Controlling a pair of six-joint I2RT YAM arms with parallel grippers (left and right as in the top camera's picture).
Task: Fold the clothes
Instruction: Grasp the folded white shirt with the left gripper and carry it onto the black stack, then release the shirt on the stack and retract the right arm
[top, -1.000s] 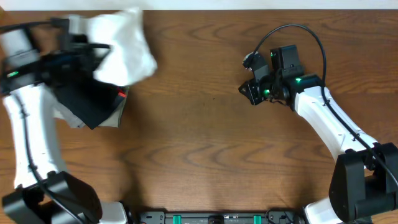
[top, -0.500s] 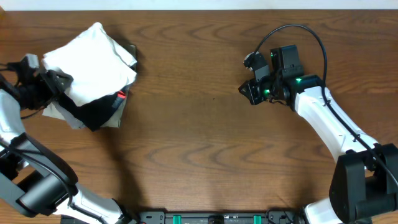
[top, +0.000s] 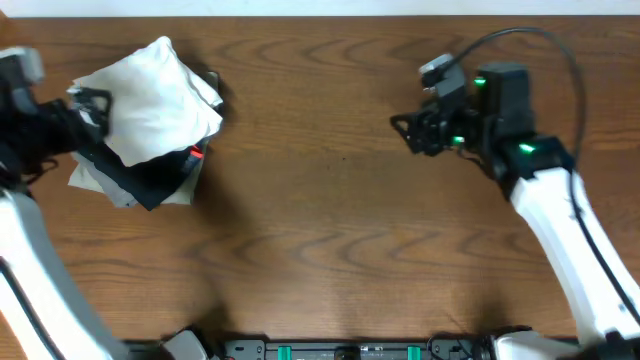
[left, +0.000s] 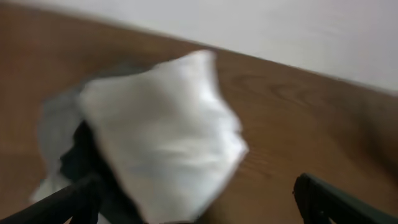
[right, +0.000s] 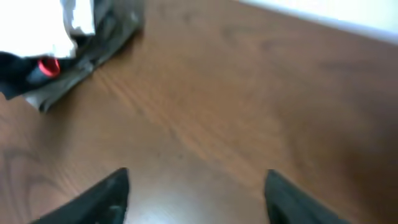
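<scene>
The shirt (top: 150, 105) lies folded at the far left of the surface (top: 320, 230), on top of a pile. A black garment (top: 150, 175) lies under it and a grey garment (top: 95, 180) is lowest, showing only at the edges. Any print on the shirt is out of sight.

My left end effector (top: 88, 112) is at the pile's left edge, its fingers (left: 59, 205) spread wide. That wrist view is badly blurred, so I cannot tell whether a fingertip touches the cloth. From overhead much of my left arm is cut off by the frame edge.

My right end effector (top: 408, 135) is well apart on the right, over bare wood. It is also wide, with nothing between its fingers (right: 102, 196). In its wrist view the pile is cropped by the top-left corner. A small red spot (right: 46, 67) shows at the pile's near edge; I cannot make out what it is.
</scene>
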